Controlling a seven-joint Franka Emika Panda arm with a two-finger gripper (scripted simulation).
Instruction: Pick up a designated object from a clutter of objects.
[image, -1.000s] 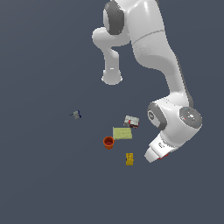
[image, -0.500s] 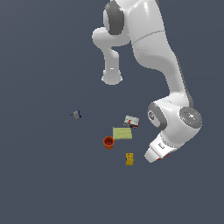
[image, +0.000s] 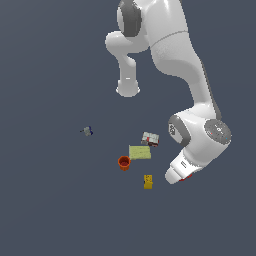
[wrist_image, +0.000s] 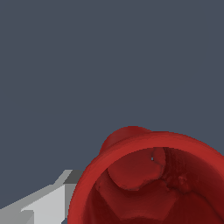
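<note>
The wrist view shows a big red cup (wrist_image: 153, 183) very close, rim up, with a grey finger (wrist_image: 46, 203) of the gripper just beside it. The exterior view shows only a sliver of this cup; the arm's end (image: 181, 171) hides the gripper, so whether it is apart or together cannot be told. Near that end lie a yellow box (image: 148, 181), an orange cup (image: 124, 162), a pale green block (image: 139, 152) and a white-red box (image: 150, 138). A small grey piece (image: 87, 131) lies well apart.

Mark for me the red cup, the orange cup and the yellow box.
red cup (wrist_image: 131, 173): wrist view, on its rimmed top edge.
orange cup (image: 124, 162): exterior view, on its open top.
yellow box (image: 148, 181): exterior view, on the middle of its upper face.
</note>
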